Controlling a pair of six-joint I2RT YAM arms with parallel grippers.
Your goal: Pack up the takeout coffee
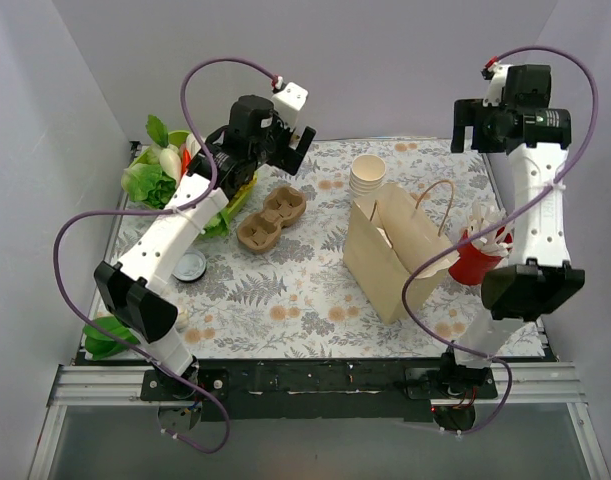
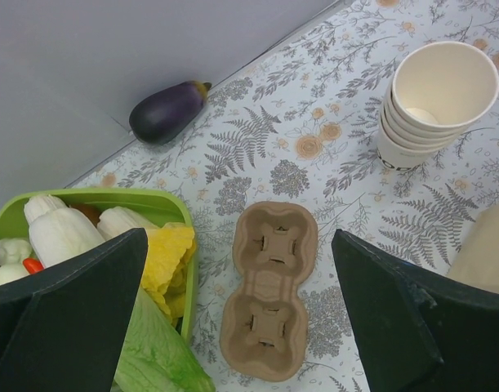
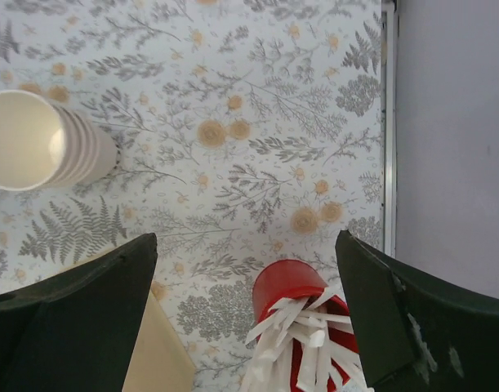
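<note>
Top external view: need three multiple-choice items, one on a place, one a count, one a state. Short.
1. Relative to the paper bag, the red cup of straws stands:
A) on its left
B) on its right
C) inside it

2. The cup carrier has how many wells?
A) two
B) four
C) six

3. The left gripper is:
A) open, empty
B) shut on a cup
C) shut on a straw

Answers:
1. B, it sits just off the bag's right side.
2. A, two cross-cut wells show.
3. A, its jaws are spread wide and grip nothing.
</note>
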